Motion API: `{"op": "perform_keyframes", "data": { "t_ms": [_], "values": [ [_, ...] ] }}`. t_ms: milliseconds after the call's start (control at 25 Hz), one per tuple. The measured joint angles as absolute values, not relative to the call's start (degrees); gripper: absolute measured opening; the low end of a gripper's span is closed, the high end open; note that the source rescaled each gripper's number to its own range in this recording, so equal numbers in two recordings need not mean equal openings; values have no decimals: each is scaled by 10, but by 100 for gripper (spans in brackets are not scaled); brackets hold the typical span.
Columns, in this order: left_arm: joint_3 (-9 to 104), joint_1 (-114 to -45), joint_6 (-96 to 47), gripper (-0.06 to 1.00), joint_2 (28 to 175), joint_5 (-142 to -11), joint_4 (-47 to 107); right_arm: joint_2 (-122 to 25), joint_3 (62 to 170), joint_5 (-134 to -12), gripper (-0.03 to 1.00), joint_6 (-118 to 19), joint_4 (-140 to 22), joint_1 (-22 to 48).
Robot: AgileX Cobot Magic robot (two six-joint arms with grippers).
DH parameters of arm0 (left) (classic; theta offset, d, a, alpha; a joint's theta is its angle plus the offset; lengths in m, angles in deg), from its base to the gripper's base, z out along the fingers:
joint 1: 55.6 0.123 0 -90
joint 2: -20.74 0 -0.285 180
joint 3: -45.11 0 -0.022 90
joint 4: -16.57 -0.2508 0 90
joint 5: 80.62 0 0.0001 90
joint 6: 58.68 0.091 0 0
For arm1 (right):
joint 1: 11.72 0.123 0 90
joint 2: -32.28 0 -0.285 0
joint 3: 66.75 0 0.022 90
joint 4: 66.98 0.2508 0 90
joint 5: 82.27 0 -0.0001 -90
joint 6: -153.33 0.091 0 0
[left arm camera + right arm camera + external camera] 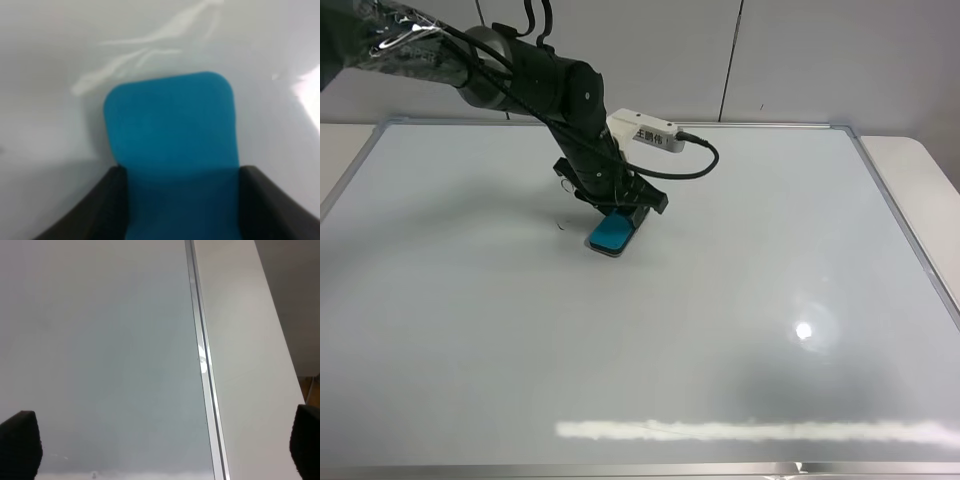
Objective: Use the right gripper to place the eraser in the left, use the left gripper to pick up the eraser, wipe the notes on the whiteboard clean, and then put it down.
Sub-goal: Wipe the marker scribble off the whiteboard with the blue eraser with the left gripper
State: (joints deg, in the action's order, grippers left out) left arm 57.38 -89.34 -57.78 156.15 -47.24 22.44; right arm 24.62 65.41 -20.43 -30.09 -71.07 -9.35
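The eraser (612, 236), a teal block, rests on the whiteboard (740, 320), left of its middle, pinched between the fingers of my left hand (623, 210). The black arm (565, 95) above hides the board just behind it. A tiny dark mark (559, 224) sits just left of the eraser. My right hand (162, 445) is spread wide, holding nothing, over the board's metal edge (202, 365) and the desk (250, 340).

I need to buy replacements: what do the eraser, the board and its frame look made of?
Eraser: teal, matte top, likely foam or soft plastic; blur leaves it open. Board: glossy white, probably a coated surface, since it shows bright reflections. Frame: thin silvery strip with a bright glint, apparently metal, perhaps aluminium.
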Motion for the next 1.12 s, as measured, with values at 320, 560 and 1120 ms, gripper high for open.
{"op": "perform_keyframes", "data": {
  "t_ms": [320, 560, 1120],
  "values": [
    [574, -851, -556, 0, 1561, -467, 218, 246, 654, -204, 100, -301, -711, -93],
    [576, -763, -508, 0, 1561, -469, 206, 246, 654, -204, 100, -301, -711, -93],
    [576, -722, -468, 0, 1561, -474, 210, 246, 654, -204, 100, -301, -711, -93]
  ]
}}
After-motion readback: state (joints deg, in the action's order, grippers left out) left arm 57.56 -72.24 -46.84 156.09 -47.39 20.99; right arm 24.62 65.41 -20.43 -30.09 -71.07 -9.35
